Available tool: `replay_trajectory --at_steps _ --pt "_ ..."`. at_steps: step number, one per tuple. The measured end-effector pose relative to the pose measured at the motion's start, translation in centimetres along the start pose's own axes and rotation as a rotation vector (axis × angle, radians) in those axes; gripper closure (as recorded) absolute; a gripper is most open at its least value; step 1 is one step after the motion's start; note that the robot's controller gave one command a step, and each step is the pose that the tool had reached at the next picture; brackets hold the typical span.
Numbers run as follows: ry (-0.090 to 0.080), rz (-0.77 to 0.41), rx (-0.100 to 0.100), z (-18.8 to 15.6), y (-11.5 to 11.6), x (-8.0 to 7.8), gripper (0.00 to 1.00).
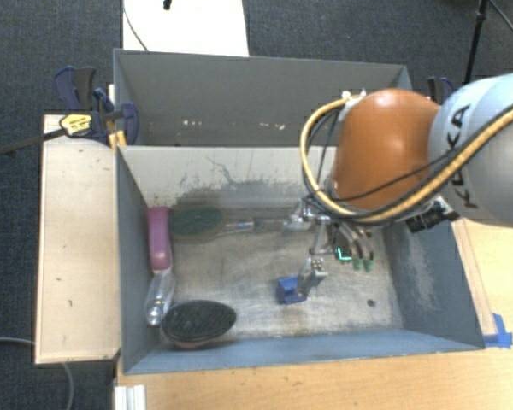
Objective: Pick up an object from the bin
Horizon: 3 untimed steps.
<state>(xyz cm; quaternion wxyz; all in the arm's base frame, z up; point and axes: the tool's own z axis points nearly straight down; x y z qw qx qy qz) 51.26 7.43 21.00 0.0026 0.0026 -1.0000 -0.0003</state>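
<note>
Near left corner: one black oval brush head (198,320). Near centre: blue tip of gripper's finger. Gripper (307,285) down in bin; open or closed, cannot tell. Risk now: tip could scrape floor of bin (239,284). Left wall: one pink handle (159,236) with clear end. Far wall: one green brush (197,222), well apart.
</note>
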Motion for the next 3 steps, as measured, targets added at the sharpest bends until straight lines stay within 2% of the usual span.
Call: replay_trajectory --at_steps 1,2,3 --pt "-0.007 -0.19 0.001 13.7 -5.1 0.5 0.0" --pt "-0.015 -0.187 0.001 13.3 -5.0 0.2 1.0" --pt "-0.015 -0.476 0.002 0.9 -2.2 -1.3 1.0"
